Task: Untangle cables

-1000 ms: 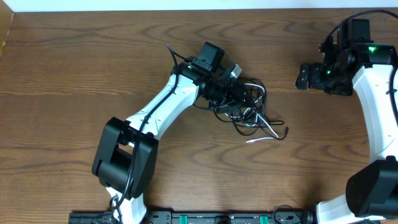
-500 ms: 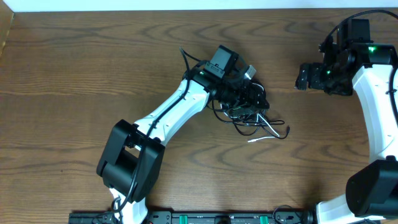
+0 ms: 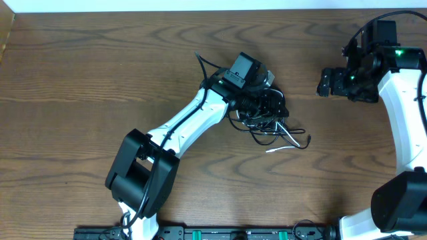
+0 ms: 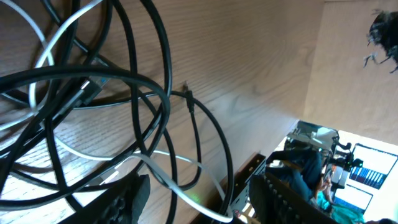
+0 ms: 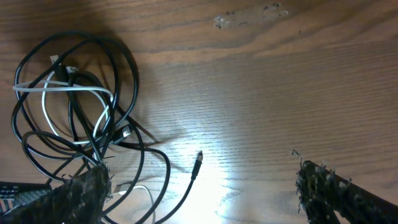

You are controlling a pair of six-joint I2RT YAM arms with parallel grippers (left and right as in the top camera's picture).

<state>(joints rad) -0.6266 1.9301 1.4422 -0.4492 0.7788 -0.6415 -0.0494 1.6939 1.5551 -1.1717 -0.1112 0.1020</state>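
wood table (image 3: 80, 80) fills the overhead view. from the lower left, the left arm (image 3: 187, 127) reaches up and to the right, and the left gripper (image 4: 200, 190) hangs over the pile of cables (image 3: 267, 120) near the middle of the table. in the left wrist view its two fingers (image 4: 124, 199) stand apart, released. one strand of the white cable (image 4: 168, 173) and a loop of the black cable (image 4: 163, 74) run across the gap between them. the two cables lie together on the table in one tangled heap, the black one in several wide overlapping loops and the white one threaded through them. a small black plug (image 4: 188, 97) rests on the wood just past the loops. from above, a loose white end (image 3: 275, 150) trails out of the heap toward the lower right, near a black tail (image 3: 303, 141). further right, well apart from the heap, the right gripper (image 5: 202, 190) hangs over the wood with its fingers spread wide, gripping nothing.
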